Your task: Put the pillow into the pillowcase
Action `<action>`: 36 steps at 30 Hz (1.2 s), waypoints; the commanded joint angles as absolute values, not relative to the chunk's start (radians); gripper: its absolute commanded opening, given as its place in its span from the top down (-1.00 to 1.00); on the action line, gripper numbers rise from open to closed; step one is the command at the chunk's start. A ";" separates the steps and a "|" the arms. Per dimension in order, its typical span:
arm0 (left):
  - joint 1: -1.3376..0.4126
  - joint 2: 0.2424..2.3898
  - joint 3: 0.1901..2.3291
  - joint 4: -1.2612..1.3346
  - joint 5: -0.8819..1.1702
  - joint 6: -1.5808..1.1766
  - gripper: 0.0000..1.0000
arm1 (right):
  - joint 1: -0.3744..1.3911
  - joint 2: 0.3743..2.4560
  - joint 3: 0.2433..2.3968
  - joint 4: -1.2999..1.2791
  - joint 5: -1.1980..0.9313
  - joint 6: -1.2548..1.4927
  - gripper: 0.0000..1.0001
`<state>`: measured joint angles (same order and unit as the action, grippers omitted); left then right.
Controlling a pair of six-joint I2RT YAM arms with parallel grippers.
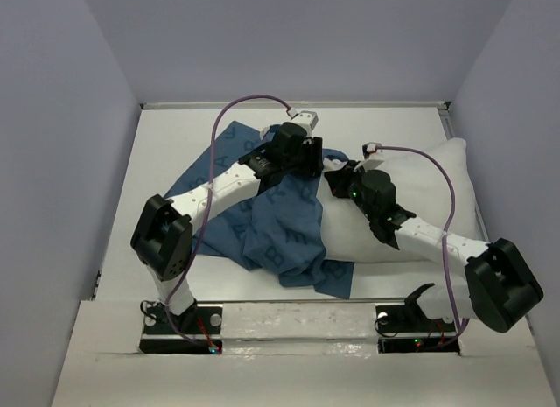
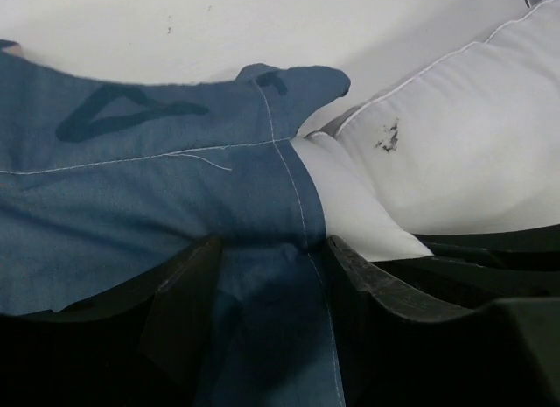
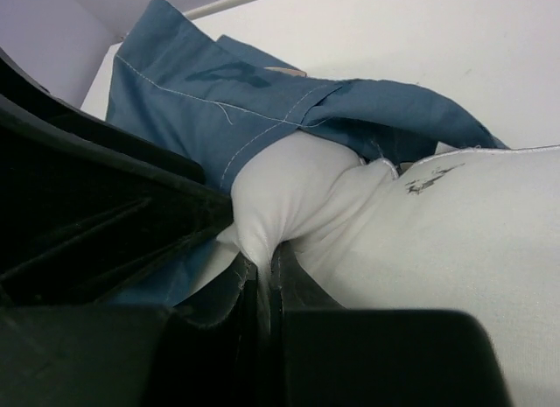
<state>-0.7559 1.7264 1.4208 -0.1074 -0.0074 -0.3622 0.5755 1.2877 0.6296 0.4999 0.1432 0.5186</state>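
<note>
The pillowcase [image 2: 131, 188] is mid-blue with darker blue letters, pale stitching — the pillow [image 2: 472, 144] plain white, dark-flecked

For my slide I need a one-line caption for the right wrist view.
Right claw pinches a fold of the white pillow, whose end is tucked under the blue pillowcase hem.
</note>
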 commanded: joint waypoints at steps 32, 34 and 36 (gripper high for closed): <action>-0.816 1.690 1.417 -0.170 -0.026 -0.207 -0.11 | 0.578 1.244 0.706 0.408 0.124 0.449 1.00; -0.819 1.697 1.433 -0.170 -0.025 -0.207 0.02 | 0.578 1.239 0.704 0.408 0.121 0.448 1.00; -0.824 1.701 1.448 -0.173 -0.031 -0.201 0.18 | 0.578 1.236 0.703 0.407 0.127 0.445 1.00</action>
<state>-0.8093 1.6924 1.3865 -0.1562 -0.0067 -0.2245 0.5755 1.2774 0.6724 0.3962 0.1368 0.4549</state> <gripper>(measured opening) 0.470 0.074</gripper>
